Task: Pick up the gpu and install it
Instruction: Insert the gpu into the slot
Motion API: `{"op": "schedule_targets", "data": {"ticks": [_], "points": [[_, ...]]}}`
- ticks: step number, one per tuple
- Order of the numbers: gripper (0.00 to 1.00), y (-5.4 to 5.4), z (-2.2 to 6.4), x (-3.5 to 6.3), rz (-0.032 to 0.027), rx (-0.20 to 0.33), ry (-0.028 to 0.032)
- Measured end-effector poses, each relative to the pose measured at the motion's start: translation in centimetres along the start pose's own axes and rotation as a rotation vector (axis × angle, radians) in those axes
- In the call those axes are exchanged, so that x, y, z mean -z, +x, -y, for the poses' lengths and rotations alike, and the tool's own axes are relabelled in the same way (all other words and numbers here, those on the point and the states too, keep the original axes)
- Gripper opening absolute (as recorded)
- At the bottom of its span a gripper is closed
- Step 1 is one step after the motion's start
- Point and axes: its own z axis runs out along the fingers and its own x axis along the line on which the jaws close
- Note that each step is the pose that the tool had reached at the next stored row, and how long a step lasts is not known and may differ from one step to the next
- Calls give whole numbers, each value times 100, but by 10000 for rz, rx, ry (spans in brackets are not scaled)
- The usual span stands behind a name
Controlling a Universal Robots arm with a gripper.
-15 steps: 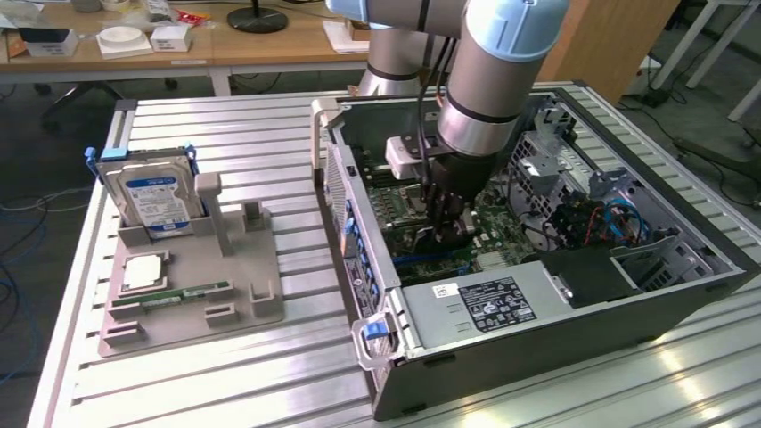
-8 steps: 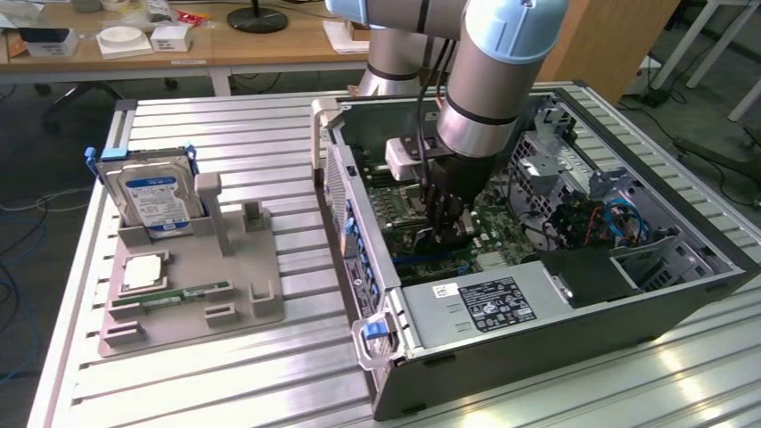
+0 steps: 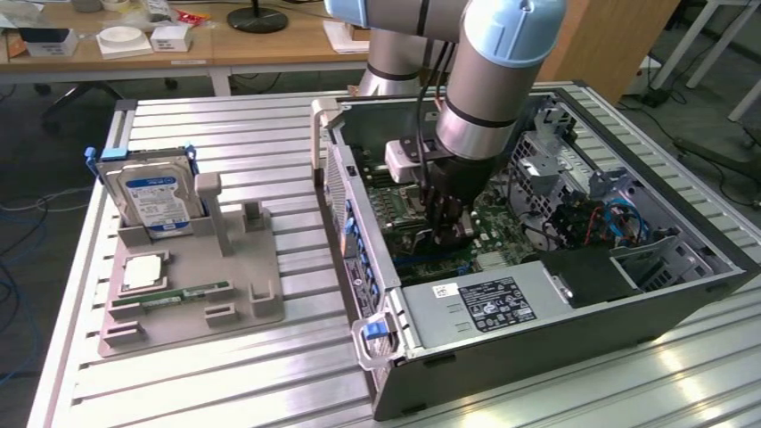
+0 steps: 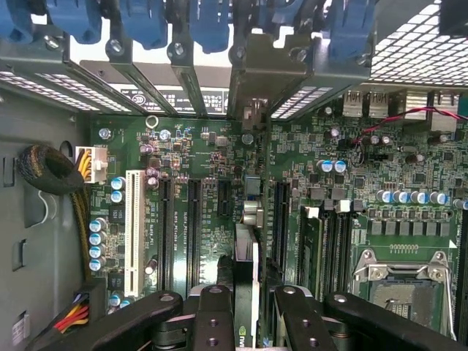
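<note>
Green, densely studded motherboard (image 4: 183, 139), flat inside a grey sheet-metal case (image 3: 559, 348), ribbed with long black slots and one white slot (image 4: 134, 230). Thin dark slab of the gpu (image 4: 246, 256), seen edge-on, upright over the motherboard's middle slots, far end toward the perforated metal brackets (image 4: 292, 102) at the motherboard's edge. Black, jointed gripper (image 4: 250, 300) low over the motherboard, jaws narrowed to a slim gap, pinching the gpu by both flat sides.
</note>
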Motion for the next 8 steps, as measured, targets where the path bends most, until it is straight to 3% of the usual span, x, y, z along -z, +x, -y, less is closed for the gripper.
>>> {"op": "schedule_targets", "data": {"ticks": [8], "points": [[27, 1, -1, -22, 2, 0, 1]]}}
